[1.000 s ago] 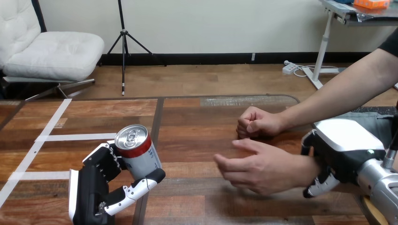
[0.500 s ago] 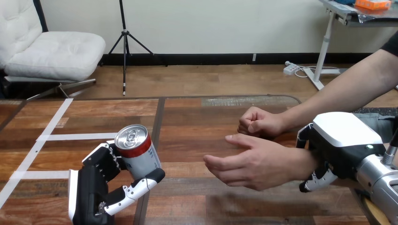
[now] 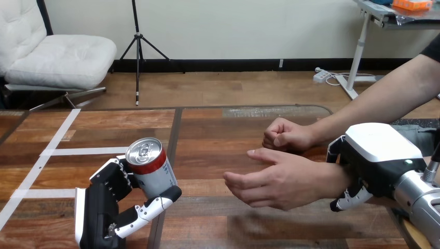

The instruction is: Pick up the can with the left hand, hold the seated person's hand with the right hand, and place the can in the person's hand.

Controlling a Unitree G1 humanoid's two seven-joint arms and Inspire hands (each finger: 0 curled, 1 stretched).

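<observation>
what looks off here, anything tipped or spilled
Only the can is askew: it sits tilted in the left hand, its top leaning toward the view's left. No spill or damage shows on the table.

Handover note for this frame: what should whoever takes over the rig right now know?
Left hand: fingers curled round the can, held tilted over the table, near left.
Right hand: fingers curled round the wrist of the person's nearer hand, which is open and apart from the can.
The person's farther hand is a fist behind it.
Done: can picked up, wrist held.
Left: carry the can across into the open hand and release.
</observation>
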